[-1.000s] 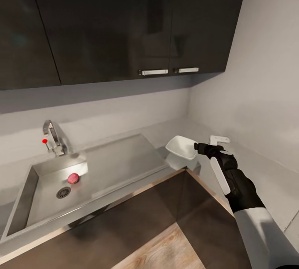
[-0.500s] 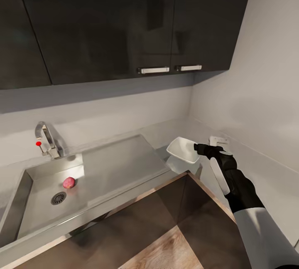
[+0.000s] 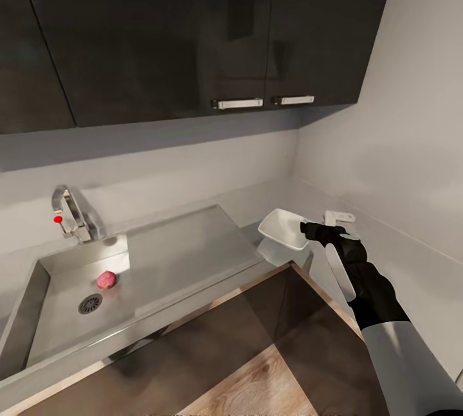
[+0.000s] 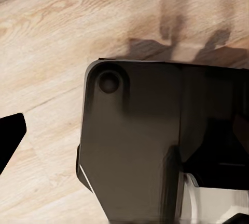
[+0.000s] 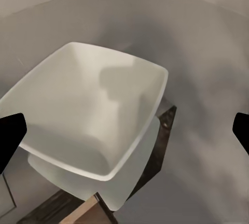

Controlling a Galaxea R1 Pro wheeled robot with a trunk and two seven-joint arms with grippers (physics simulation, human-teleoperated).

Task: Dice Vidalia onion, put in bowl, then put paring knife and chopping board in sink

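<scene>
my right gripper [image 3: 311,229] is stretched out ahead of me at counter height, and in the right wrist view its two dark fingertips [image 5: 10,138] sit far apart at the picture's edges, so the jaws are spread wide and hold nothing. the bowl [image 3: 283,229] is just beyond the fingertips, close in front of them, resting on the glossy countertop [image 3: 386,242] in the corner by the wall; i can't tell whether the tips touch its rim. its pale inside faces the wrist camera, empty. further out to the left of the hand lies the sink [image 3: 148,262], and well apart from the gripper, near the round drain [image 3: 90,303], sits the vidalia onion [image 3: 106,280]. the tap [image 3: 71,213] stands behind it. for my left gripper [image 4: 10,138] i see one dark fingertip over wooden floor [image 4: 46,52], and i cannot tell how wide it is.
</scene>
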